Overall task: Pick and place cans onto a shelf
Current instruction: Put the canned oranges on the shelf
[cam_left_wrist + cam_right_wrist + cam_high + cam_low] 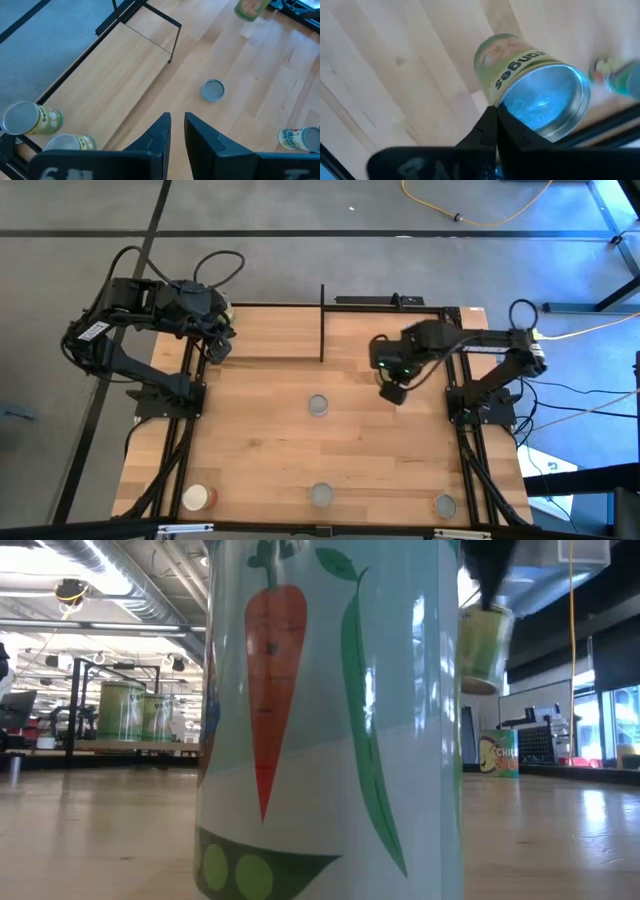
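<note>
My right gripper (393, 392) hangs above the table's right half, shut on a green-labelled can (520, 65) that the low view shows lifted clear (485, 645). The shelf (115, 75), a light-wood board with black rods, lies along the table's far edge. Two green cans (30, 120) (70, 142) stand on its left end. My left gripper (177, 130) waits above that end, its fingers a narrow gap apart with nothing between them. A grey-topped can (318, 405) stands on its base mid-table. My right gripper pinches the can's top rim (501, 102) between its two fingers, which point down from above. The can hangs below the fingers, tilted, clear of the table.
Three more cans stand along the near edge: a white-topped one (197, 498), one in the middle (321, 496) and one at the right (445, 505). A can with a carrot-and-pea label (330, 720) fills the low view. A black upright post (321, 320) stands at the shelf's right end.
</note>
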Controlling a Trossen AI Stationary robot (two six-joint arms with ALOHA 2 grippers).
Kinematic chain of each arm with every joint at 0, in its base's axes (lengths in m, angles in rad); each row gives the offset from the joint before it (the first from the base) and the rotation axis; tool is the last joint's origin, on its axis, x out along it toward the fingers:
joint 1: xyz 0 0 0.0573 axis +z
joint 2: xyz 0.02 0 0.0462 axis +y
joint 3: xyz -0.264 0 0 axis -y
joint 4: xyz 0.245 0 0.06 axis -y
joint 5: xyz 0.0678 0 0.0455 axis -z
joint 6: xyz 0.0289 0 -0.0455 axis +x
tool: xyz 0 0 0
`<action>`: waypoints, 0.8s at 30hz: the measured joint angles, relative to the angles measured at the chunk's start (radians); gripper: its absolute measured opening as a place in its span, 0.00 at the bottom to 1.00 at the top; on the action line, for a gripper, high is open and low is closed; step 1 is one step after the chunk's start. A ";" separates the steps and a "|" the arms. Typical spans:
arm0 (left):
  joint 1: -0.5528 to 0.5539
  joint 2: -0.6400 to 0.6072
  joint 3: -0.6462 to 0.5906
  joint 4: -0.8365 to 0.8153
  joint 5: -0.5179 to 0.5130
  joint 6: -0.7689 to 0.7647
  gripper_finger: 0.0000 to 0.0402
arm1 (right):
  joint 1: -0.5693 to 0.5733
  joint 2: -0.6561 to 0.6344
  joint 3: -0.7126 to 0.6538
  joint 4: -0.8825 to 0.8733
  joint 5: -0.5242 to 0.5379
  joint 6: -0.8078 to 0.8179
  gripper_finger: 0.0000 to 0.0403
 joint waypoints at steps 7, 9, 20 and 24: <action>0.000 0.000 0.000 0.000 0.000 0.000 0.12 | -0.009 0.198 0.257 -0.002 0.004 -0.184 0.00; 0.000 0.000 0.000 0.000 0.000 0.000 0.12 | -0.009 0.253 0.329 -0.002 0.002 -0.230 0.00; 0.000 0.000 0.000 0.000 0.000 0.000 0.12 | -0.011 0.507 0.601 0.000 0.003 -0.431 0.00; 0.000 0.000 0.000 0.000 0.000 0.000 0.12 | -0.021 0.582 0.637 0.002 0.003 -0.472 0.00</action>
